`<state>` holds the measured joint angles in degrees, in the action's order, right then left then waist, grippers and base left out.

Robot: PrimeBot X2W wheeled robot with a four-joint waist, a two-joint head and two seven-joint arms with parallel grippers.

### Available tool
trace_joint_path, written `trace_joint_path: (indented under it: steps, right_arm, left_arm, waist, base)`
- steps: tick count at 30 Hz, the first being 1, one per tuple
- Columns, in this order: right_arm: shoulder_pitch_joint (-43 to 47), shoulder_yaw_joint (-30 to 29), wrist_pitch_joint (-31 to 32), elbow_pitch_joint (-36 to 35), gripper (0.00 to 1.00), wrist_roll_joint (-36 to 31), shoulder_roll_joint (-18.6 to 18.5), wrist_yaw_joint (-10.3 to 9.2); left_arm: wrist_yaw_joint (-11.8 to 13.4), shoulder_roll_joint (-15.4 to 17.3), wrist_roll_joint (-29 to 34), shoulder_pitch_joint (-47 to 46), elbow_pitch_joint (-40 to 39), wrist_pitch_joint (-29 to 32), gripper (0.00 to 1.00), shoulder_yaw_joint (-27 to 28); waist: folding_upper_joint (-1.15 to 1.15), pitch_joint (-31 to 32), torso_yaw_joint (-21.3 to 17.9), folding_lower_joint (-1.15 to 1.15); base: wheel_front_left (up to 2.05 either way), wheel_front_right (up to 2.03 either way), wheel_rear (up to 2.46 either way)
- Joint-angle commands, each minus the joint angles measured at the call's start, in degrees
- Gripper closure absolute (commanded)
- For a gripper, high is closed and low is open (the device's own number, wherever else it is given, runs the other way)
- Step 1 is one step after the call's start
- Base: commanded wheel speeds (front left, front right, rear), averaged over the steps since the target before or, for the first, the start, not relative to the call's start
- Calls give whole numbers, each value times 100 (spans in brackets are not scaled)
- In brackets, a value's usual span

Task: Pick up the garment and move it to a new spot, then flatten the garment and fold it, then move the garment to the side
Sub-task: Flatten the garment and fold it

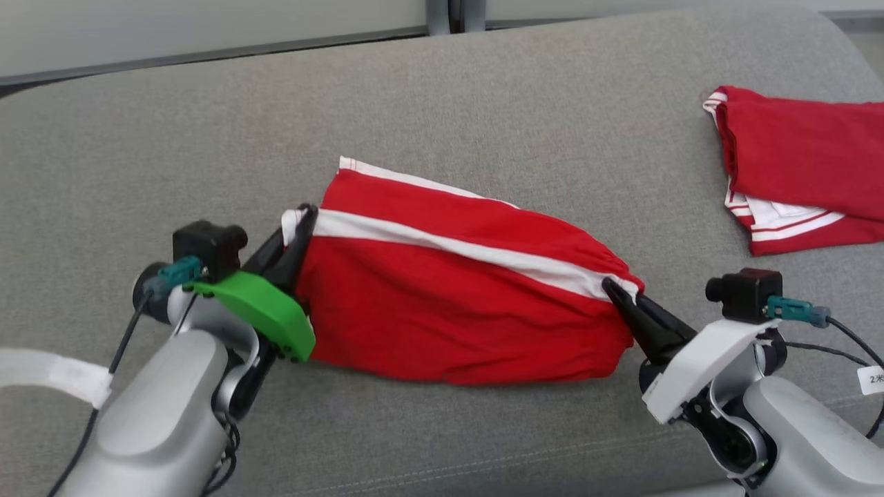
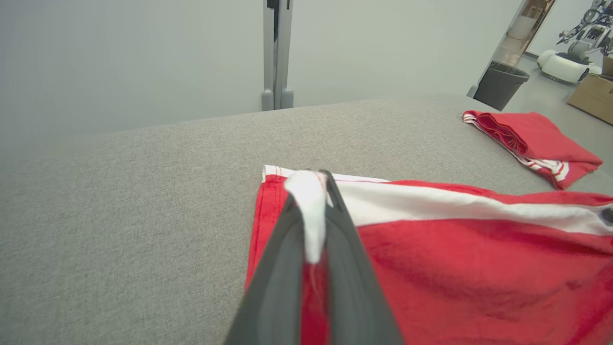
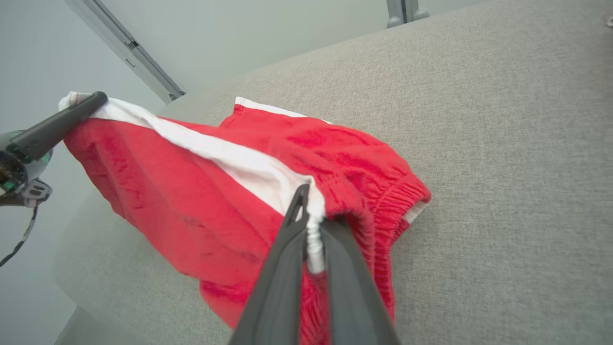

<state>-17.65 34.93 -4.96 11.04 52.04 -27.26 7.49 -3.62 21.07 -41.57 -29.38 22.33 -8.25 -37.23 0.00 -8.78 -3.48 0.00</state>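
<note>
Left fingers: I'm clamping my left gripper (image 1: 304, 218) tight on the white stripe at the leg-hem end of the red shorts (image 1: 449, 304). In the left wrist view a wad of white cloth is poking up between the two finger pads.

Right fingers: my right gripper (image 1: 612, 285) is pinching the other end, right where the white stripe is running into the gathered elastic waistband. Fingers are closed on the fabric, no gap showing.

Shorts vs fingers: the shorts are stretching sideways between my two grippers, with the stripe running pretty much tip to tip. The pinched corners are sitting a bit raised, and the red cloth below the stripe is sagging toward me.

Where it's lying: the far part, with its thin white hem edge, is resting on the grey cushion (image 1: 483, 90), roughly mid-cushion.

Off to the side: a folded red garment (image 1: 801, 159) with white trim is lying at the cushion's far right, well apart from the shorts and my right gripper.

Further out: a pale wall (image 2: 143, 57) is running behind the cushion.
</note>
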Motion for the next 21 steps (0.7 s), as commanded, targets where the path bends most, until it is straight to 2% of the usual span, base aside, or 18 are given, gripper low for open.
trace_joint_path:
  steps: [1, 10, 21]
  right_arm:
    - [-199, -42, -55, 99, 100, 7, 111, -1]
    - [-911, -93, -278, 545, 100, -21, 580, -1]
    - [-1429, -14, -351, 881, 100, -24, 798, -1]
  left_arm:
    - [-79, -66, 106, -415, 314, -23, 100, -12]
    - [-331, -318, 345, -1866, 1758, -18, 100, -296]
    - [-386, -459, 300, -2726, 2778, -89, 100, -673]
  waist:
    - [0, -550, -315, 0]
    - [0, -1291, -628, 0]
    - [0, -1600, -739, 0]
  base:
    - [0, 0, 0]
    - [0, 0, 0]
    - [0, 0, 0]
